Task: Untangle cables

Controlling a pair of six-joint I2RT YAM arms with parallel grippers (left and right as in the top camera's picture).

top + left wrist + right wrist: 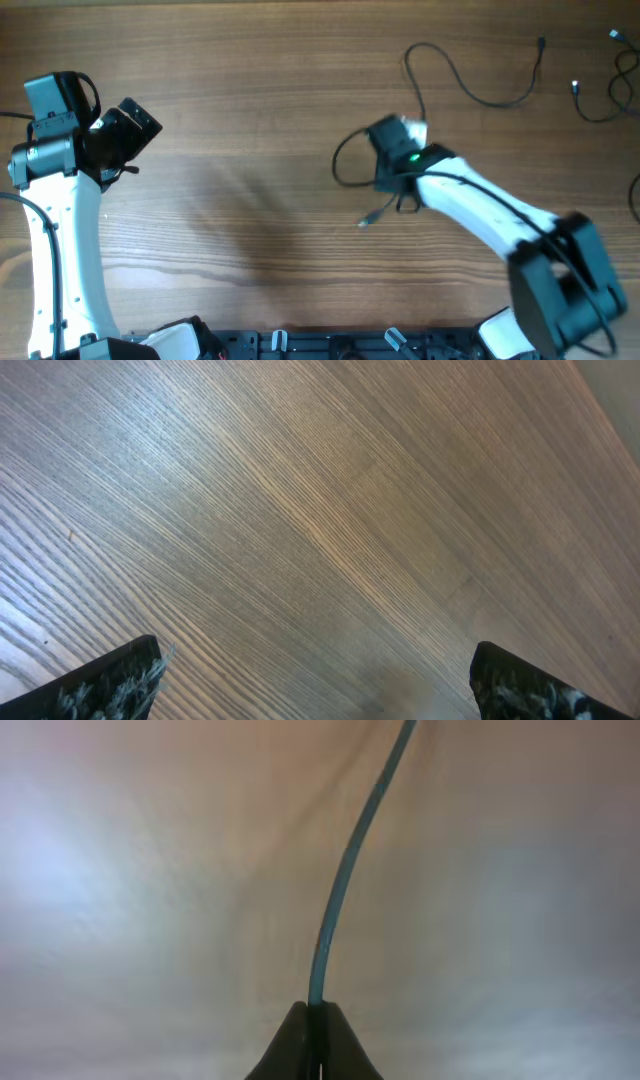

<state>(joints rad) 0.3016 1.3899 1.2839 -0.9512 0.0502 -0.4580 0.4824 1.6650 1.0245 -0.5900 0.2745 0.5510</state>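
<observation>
Right wrist view: right claw [318,1012] pinched tight on a thin cable [345,880]; left wrist view: left claw [315,680] hangs wide open over the table [300,510].

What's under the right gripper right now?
The right gripper is shut on one thin cable. Overhead, a loop pokes out beside it and a plug end lies nearby. The gripper's body hides how those strands join or cross underneath.

wood-grain table [250,120], soft overhead light
</observation>
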